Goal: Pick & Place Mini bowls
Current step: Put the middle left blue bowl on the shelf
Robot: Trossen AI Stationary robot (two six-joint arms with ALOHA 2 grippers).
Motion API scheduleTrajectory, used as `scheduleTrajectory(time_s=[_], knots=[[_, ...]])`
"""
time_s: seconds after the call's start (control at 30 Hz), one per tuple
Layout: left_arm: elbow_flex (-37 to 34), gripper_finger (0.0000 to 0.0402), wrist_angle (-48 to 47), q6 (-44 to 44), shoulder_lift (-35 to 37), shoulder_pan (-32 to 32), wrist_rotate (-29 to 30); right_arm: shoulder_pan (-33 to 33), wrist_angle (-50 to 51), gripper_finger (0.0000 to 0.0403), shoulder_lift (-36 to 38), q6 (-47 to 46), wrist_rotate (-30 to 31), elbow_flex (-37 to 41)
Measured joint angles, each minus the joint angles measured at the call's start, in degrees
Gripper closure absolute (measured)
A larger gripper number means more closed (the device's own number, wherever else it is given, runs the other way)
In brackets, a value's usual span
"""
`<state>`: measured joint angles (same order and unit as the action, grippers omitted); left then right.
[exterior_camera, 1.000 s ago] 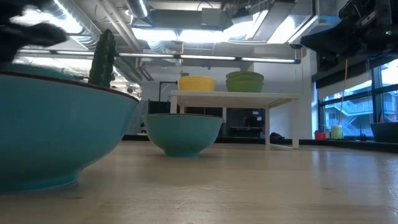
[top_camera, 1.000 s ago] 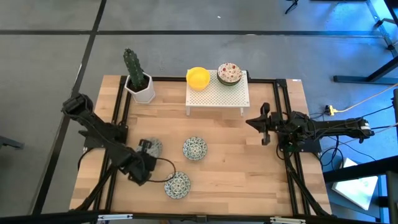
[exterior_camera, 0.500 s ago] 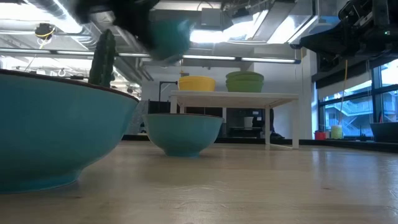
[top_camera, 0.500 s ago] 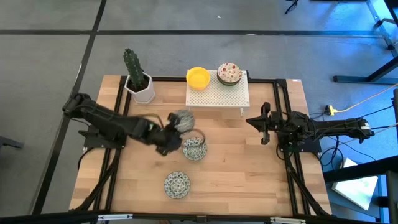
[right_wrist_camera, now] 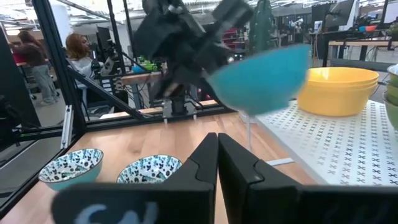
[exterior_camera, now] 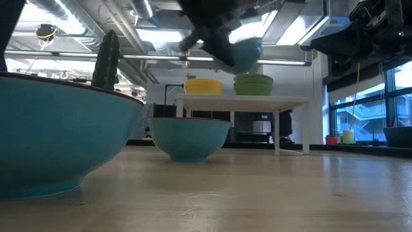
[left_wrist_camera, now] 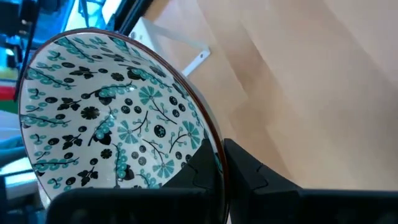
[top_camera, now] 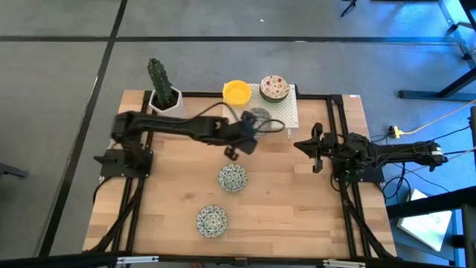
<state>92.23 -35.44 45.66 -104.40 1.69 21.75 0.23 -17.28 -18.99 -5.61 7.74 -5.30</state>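
left gripper [top_camera: 249, 134]: fingers clamped on rim of patterned bowl [top_camera: 257, 117], held in air at frame centre, over white rack [top_camera: 279, 113] edge
right gripper [top_camera: 314, 147]: fingers closed, empty, right of centre
table bowls: two patterned [top_camera: 233, 177], lower centre

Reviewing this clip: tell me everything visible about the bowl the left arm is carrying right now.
The carried bowl is small and round, glossy like glazed ceramic, teal outside, white inside with a blue-green and black floral pattern and a dark rim. The left gripper is shut on its rim, one finger inside and one outside. It is tilted and in the air, touching nothing else, over the front edge of the white perforated stand, near the yellow bowl.
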Motion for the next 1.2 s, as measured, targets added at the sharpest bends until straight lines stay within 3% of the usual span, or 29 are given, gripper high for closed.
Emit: scheduleTrajectory(time_s=[0.23, 0.43, 0.6, 1.2], knots=[[10.9, 0.0393, -5.2, 4.8, -9.0, 1.9, 3.4, 0.0, 0.0, 0.0389, 0.0, 0.0, -0.3, 0.0], [16.9, 0.0393, -13.8, 3.7, -12.1, 4.6, 2.2, 0.0, 0.0, 0.0389, 0.0, 1.4, -0.3, 0.0], [17.1, 0.0393, -14.4, 3.7, -12.2, 5.4, -0.7, 0.0, 0.0, 0.0389, 0.0, 1.5, -0.3, 0.0], [17.2, 0.0392, -16.1, 3.4, -13.5, 7.0, -0.9, 0.0, -0.3, 0.0389, 0.0, 1.5, -0.3, 0.0]])
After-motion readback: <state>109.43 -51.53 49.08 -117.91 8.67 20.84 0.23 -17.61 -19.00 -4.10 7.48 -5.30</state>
